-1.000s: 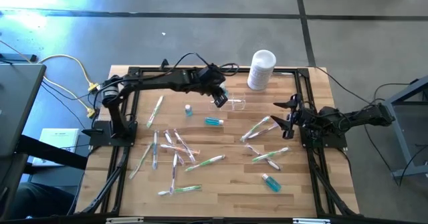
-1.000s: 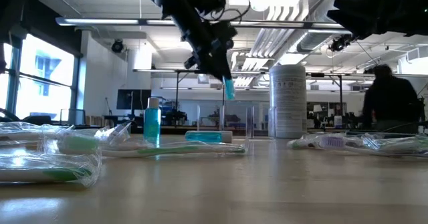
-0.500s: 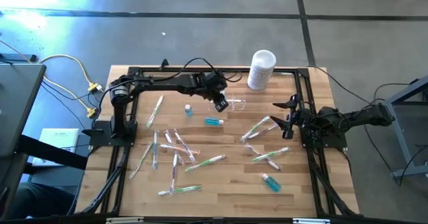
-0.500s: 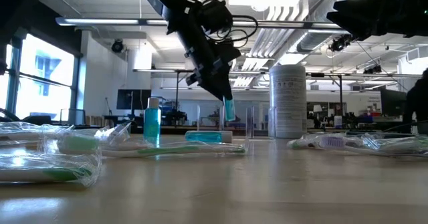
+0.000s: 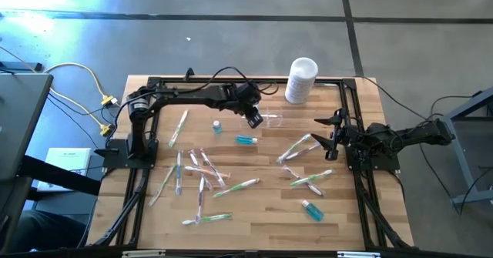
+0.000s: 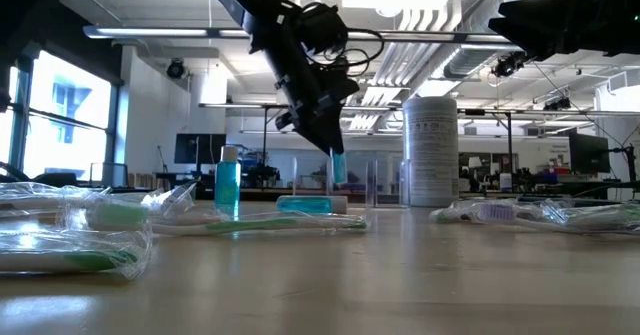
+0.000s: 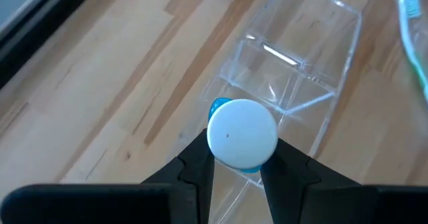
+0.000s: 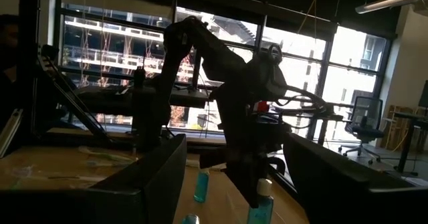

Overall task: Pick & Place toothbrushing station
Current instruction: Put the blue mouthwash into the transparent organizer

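Toothbrushing station (image 5: 271, 121): you find this clear holder upright on the table (image 5: 254, 212) toward 12 o'clock, at 7 o'clock of the white container (image 5: 300, 80).
Left gripper (image 5: 253, 119): your fingers (image 7: 195, 177) pinch a small blue bottle (image 7: 241, 134) by its white cap, held over the station's near compartment.
Right gripper (image 5: 333, 139): spread wide, holding nothing, parked at your 3 o'clock edge.
Loose stock: wrapped toothbrushes (image 5: 202, 173) scattered centre; another blue bottle (image 5: 246, 140) lying at 6 o'clock of the station.

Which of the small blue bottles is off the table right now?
The one in the left gripper, white cap up, hanging over the clear holder. The others rest on the wood: one upright, one on its side, one near the front.
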You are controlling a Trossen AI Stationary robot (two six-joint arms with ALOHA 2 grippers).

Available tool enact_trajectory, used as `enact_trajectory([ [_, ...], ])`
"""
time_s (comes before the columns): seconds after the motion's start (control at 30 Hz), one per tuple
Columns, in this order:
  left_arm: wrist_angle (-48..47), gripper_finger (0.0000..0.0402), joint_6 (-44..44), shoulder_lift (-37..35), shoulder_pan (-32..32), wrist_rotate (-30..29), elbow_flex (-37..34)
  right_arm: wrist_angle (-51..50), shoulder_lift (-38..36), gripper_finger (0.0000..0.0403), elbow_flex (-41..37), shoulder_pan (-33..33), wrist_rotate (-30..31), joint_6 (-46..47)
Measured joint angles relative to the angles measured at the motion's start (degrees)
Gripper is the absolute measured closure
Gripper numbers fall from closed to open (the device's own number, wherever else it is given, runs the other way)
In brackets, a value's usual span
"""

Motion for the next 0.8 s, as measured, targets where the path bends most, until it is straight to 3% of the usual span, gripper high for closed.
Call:
enact_trajectory([
  [0.8, 2.6, 0.0307, 1.0, 3.7, 0.2, 5.5, 0.0, -1.3, 0.0, 0.016, 0.0, 0.0, 0.0, 0.0],
])
